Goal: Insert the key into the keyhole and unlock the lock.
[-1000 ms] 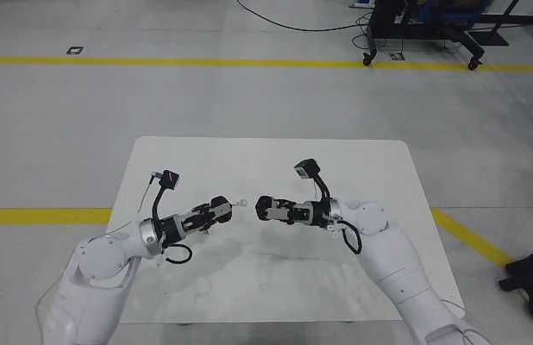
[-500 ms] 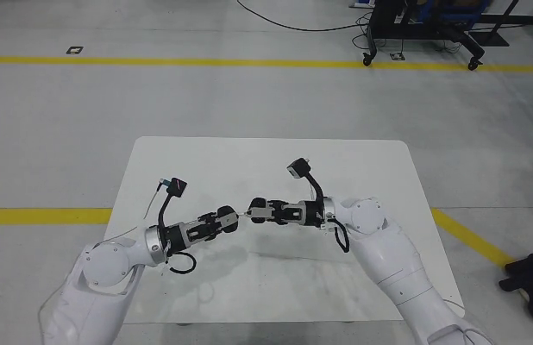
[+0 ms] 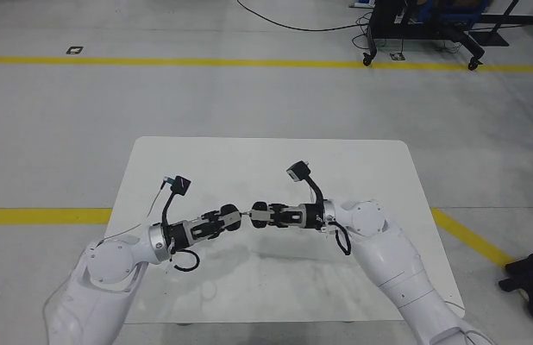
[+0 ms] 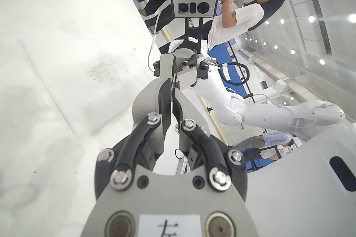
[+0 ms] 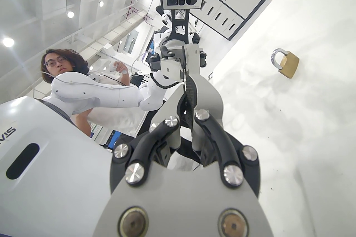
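left gripper [image 4: 172, 85] and right gripper [image 5: 185, 82] stood tip to tip over the table [image 3: 353, 164], both pinched shut, likely to pass a key i couldn't make out, the lock [image 5: 286, 63] lying well apart.

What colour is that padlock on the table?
Brass-gold padlock with a silver shackle, clearest in right wrist view.

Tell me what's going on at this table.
Two robot arms hold their grippers tip to tip above the middle of the white table. The left gripper and the right gripper both look shut. A thin sliver of metal between them is probably the key, but which one grips it is unclear. The brass padlock lies flat on the table, apart from both grippers, so nothing has gone into the keyhole yet.
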